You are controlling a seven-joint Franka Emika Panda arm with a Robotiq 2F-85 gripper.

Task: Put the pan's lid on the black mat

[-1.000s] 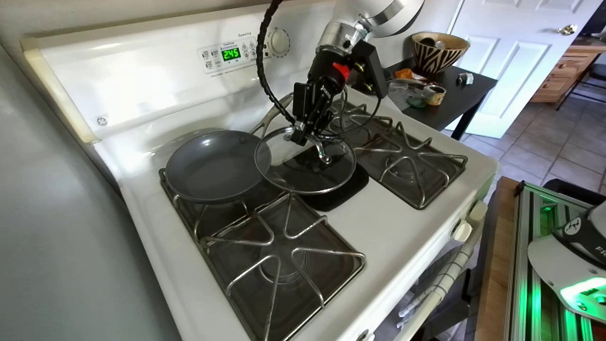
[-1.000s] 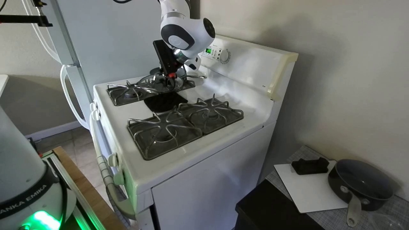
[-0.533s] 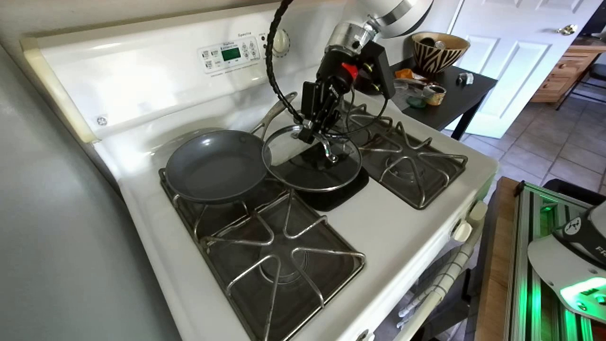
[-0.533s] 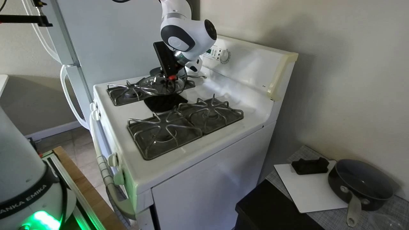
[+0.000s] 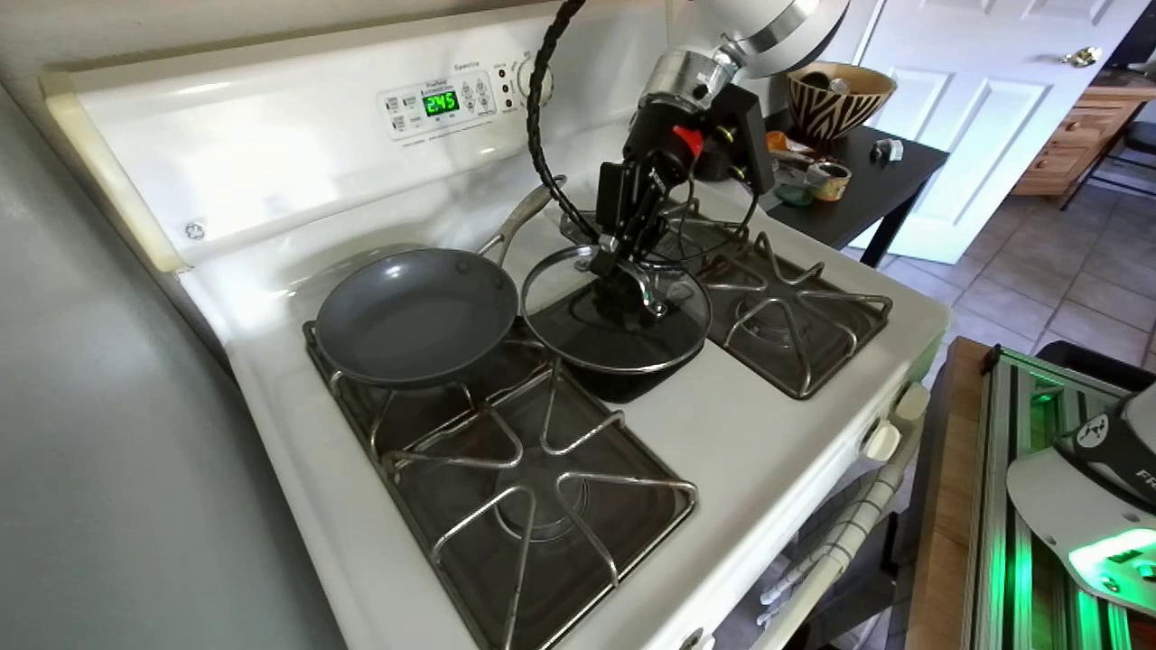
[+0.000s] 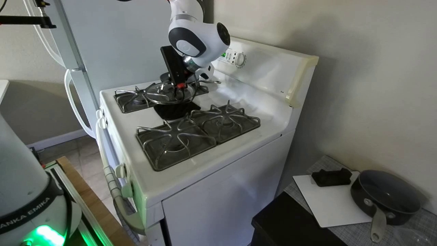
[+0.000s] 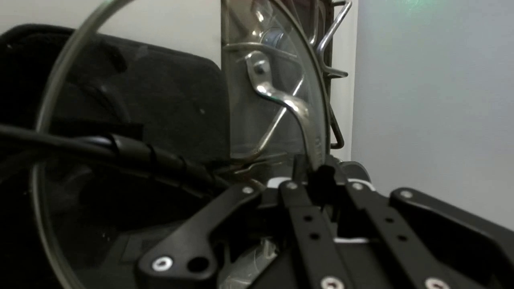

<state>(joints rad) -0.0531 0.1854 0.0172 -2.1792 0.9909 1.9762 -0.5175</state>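
Observation:
The lid (image 5: 591,336) is clear glass with a silver rim and an arched silver metal handle. My gripper (image 5: 623,264) is shut on that handle and holds the lid above the stove, over part of the black mat (image 5: 623,386). In the wrist view the handle runs between the fingertips of the gripper (image 7: 317,166), and the mat (image 7: 168,92) shows through and beyond the glass. In an exterior view the lid (image 6: 155,97) hangs over the far part of the mat (image 6: 174,111), apparently above it. The pan (image 5: 415,316) sits uncovered on a back burner.
Wire burner grates (image 5: 533,478) stand on both sides of the mat. The pan handle (image 5: 524,212) points to the stove's back panel (image 5: 298,135). A fridge (image 6: 129,44) stands beside the stove.
The gripper and the held lid have moved away from the pan, to the right in an exterior view, further over the mat, and slightly lower. The pan and mat have not moved.

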